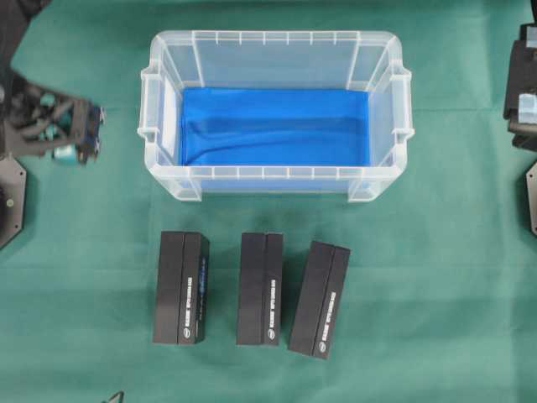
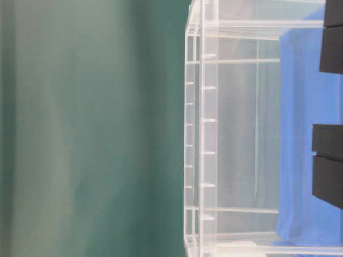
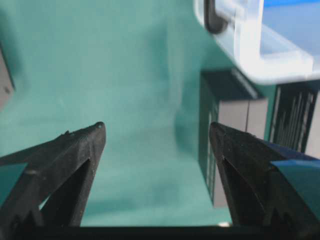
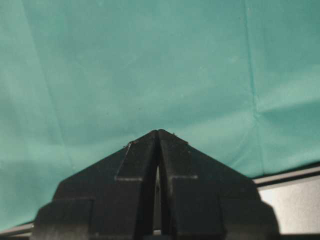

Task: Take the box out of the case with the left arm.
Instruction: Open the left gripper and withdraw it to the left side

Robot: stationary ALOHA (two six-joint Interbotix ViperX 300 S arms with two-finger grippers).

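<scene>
Case (image 1: 275,107) sits mid-tabletop toward the far edge, only the blue sheet (image 1: 275,126) inside. Three black boxes (image 1: 262,289) lie in a row on the green tabletop (image 1: 436,269) between case and near edge, narrow gaps between them. Left gripper (image 3: 156,132) at the left edge, jaws wide apart, holding nothing. Right gripper (image 4: 158,134) looks closed, jaws empty, over bare cloth
</scene>
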